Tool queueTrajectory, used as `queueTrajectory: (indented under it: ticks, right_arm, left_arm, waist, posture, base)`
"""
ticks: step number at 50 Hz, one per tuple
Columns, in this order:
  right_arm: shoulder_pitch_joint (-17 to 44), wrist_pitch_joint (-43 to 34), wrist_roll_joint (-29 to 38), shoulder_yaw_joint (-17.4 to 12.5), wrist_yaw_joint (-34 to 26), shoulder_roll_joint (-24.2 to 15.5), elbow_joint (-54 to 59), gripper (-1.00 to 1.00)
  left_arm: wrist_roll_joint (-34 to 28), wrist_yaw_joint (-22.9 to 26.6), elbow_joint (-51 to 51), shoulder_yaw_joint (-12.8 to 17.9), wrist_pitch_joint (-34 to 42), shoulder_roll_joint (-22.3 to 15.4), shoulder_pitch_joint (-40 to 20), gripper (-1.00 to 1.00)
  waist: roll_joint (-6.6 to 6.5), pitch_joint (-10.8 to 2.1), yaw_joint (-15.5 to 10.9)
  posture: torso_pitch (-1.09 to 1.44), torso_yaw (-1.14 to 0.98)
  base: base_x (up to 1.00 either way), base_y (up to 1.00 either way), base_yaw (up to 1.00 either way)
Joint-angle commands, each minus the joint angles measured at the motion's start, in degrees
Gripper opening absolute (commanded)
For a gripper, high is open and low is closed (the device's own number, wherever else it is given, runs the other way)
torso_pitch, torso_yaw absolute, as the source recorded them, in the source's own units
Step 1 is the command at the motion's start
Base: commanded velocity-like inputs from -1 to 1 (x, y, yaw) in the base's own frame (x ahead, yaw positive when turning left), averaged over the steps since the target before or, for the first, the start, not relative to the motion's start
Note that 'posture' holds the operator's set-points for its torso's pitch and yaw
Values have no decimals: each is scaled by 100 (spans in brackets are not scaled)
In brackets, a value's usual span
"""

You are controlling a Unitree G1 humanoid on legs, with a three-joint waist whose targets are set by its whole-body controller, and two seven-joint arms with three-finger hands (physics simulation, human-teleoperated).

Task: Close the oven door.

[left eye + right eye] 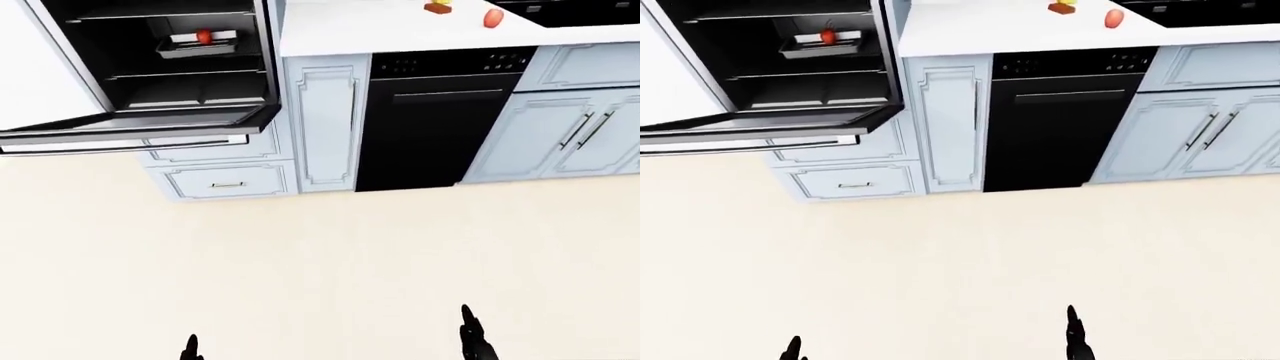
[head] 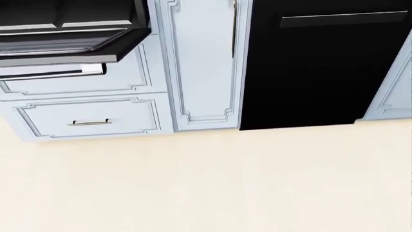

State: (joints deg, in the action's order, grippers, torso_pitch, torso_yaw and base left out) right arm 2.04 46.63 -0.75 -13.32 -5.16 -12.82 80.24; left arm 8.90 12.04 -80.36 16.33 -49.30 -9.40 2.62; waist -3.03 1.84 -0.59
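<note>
The oven [image 1: 170, 67] sits in the pale cabinet wall at the upper left of the left-eye view. Its black door [image 1: 130, 126] hangs down flat and open, with the handle bar [image 1: 120, 145] along its outer edge. A tray [image 1: 196, 46] holding something red rests on a rack inside. The head view catches only the door's corner [image 2: 71, 46] at the top left. Just the dark fingertips of my left hand [image 1: 190, 347] and right hand [image 1: 472, 336] poke up at the bottom edge, far from the door.
A black dishwasher [image 1: 425, 135] stands right of a narrow cabinet panel [image 1: 322, 124]. A drawer [image 1: 226, 182] lies below the oven. The white counter [image 1: 350, 30] carries a red fruit [image 1: 492, 18]. Beige floor [image 1: 320, 262] spreads between me and the cabinets.
</note>
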Motion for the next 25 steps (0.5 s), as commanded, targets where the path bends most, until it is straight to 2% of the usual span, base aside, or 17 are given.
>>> queueTrajectory:
  ticks: [1, 7, 9, 11, 12, 13, 14, 15, 18, 22, 24, 25]
  right_arm:
    - [43, 167, -111, -103, 54, -172, -121, 100]
    - [36, 164, -117, -96, 45, -165, -120, 100]
    - [44, 156, -125, -98, 41, -163, -121, 100]
    - [52, 151, -122, -90, 41, -163, -123, 100]
    - [49, 152, -114, -84, 52, -162, -122, 100]
    - [45, 157, -100, -73, 66, -162, -121, 100]
    - [46, 155, -100, -73, 64, -160, -122, 100]
    - [46, 152, -99, -73, 69, -160, -122, 100]
    - [47, 144, -99, -71, 66, -158, -122, 100]
    - [35, 141, -96, -73, 77, -169, -120, 100]
    - [38, 140, -98, -74, 80, -168, -122, 100]
    - [38, 140, -100, -75, 77, -167, -122, 100]
  left_arm:
    - [-14, 41, 75, -21, -147, 4, -40, 100]
    - [-20, 32, 74, -27, -147, 6, -37, 100]
    - [-24, 26, 75, -31, -140, 8, -39, 100]
    - [-20, 36, 76, -28, -132, 5, -50, 100]
    - [-18, 38, 76, -26, -130, 5, -51, 100]
    - [-19, 41, 75, -27, -127, 5, -52, 100]
    - [-29, 24, 75, -35, -127, 9, -49, 100]
    - [-28, 26, 77, -38, -130, 15, -46, 100]
    - [-29, 18, 78, -50, -138, 25, -32, 100]
    - [-12, 27, 77, -53, -143, 22, -17, 100]
    - [-3, 42, 76, -48, -131, 11, -23, 100]
    - [3, 52, 76, -43, -123, 5, -28, 100]
  waist:
    - [64, -47, 27]
    - [376, 4, 59]
    - [542, 7, 63]
    - [806, -33, 81]
    - [892, -37, 99]
    - [616, -20, 152]
    - [691, -26, 122]
    - [696, -28, 153]
    - [603, -52, 144]
    - [354, 3, 123]
    - [142, 0, 121]
    - [-9, -18, 116]
  posture:
    - [0, 0]
    - [0, 0]
    - [0, 0]
    - [0, 0]
    - [0, 0]
    - [0, 0]
    - [0, 0]
    - [0, 0]
    - [0, 0]
    - [0, 0]
    - [0, 0]
    - [0, 0]
  base:
    - [0, 18, 0]
    - [0, 17, 0]
    - [0, 18, 0]
    - [0, 17, 0]
    - [0, 18, 0]
    - [0, 17, 0]
    - [0, 18, 0]
    - [0, 16, 0]
    - [0, 17, 0]
    - [0, 17, 0]
    - [0, 17, 0]
    - [0, 17, 0]
